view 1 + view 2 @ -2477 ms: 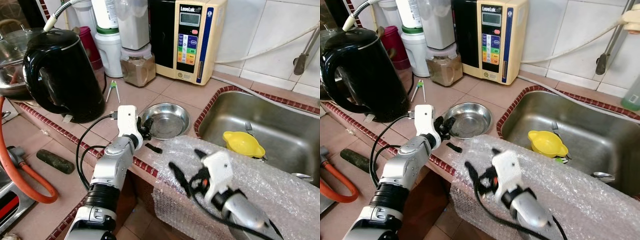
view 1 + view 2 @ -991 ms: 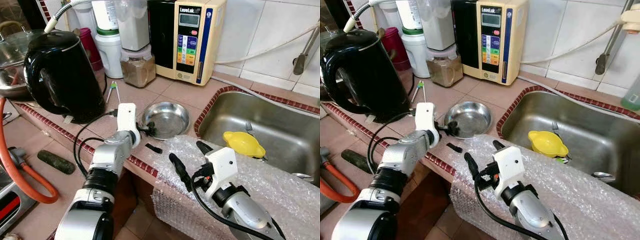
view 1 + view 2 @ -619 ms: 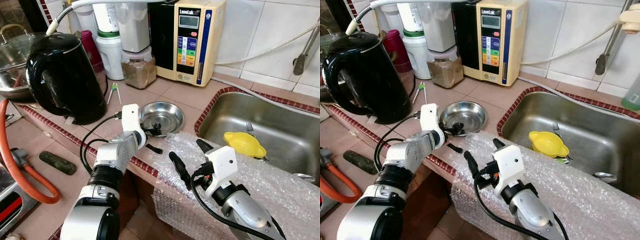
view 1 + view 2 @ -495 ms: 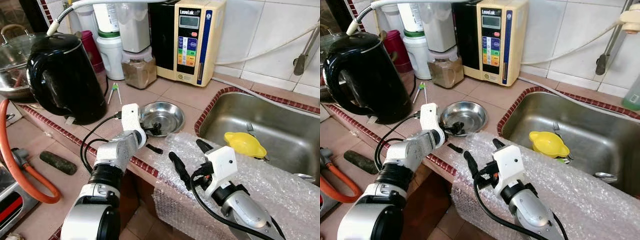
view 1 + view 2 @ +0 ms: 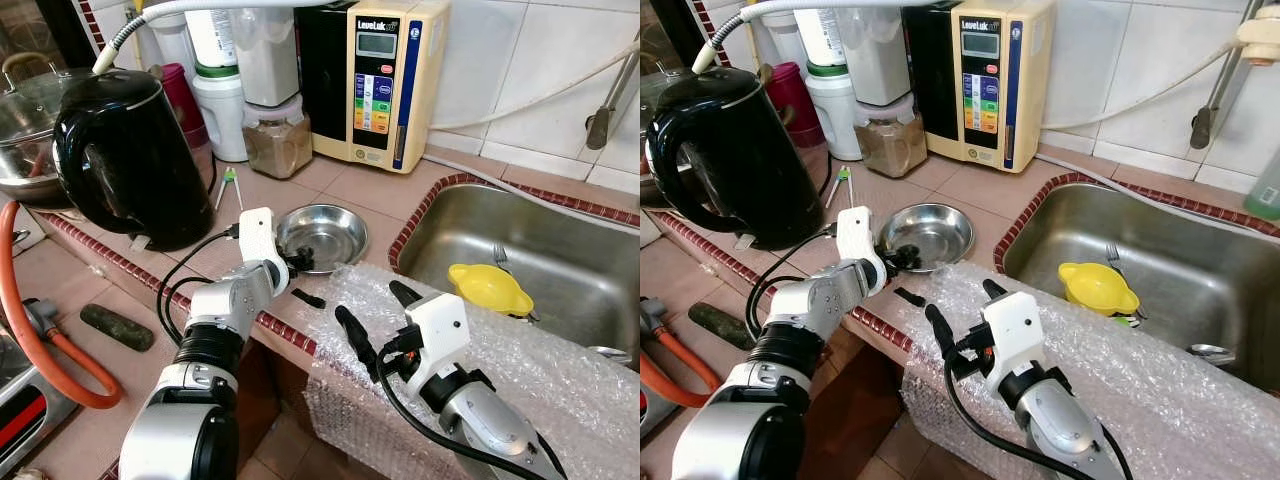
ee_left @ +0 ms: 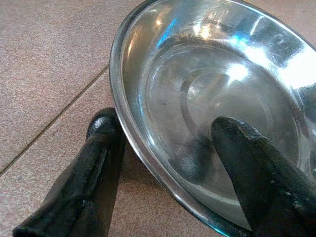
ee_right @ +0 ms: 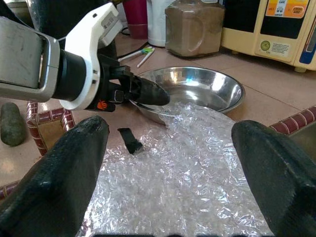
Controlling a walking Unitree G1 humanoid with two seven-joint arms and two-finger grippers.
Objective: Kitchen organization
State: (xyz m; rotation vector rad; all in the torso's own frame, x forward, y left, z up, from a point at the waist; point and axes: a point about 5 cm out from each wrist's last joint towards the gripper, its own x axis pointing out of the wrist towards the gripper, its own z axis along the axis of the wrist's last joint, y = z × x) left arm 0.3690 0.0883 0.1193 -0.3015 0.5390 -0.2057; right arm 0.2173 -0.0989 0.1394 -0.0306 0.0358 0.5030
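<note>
A terracotta-tiled kitchen counter [image 5: 350,185] runs ahead of me, with a stainless sink [image 5: 560,262] sunk into it on my right and white wall tiles behind. A black electric kettle [image 5: 125,155] stands at my left, and a water ionizer [image 5: 385,75] and a jar of brown powder [image 5: 277,140] sit against the wall.

The steel bowl [image 5: 328,232] lies on the counter between the kettle and the sink. My left gripper [image 6: 168,158] straddles its near rim, fingers spread: one finger [image 6: 98,168] outside on the tile, the other [image 6: 252,168] inside the basin. They are not yet pinched onto the metal.

My right gripper [image 7: 168,163] hovers wide open above the sheet of bubble wrap [image 7: 182,163] draped over the counter edge, which touches the bowl's rim.

I judge the risk to be the grip itself: the rim is thin, slick and slanted, so closing on it could let the bowl squirt out or tip and clatter toward the sink. Lifting may also drag the bubble wrap, and the small black scrap [image 5: 308,298] beside it, off the edge.
</note>
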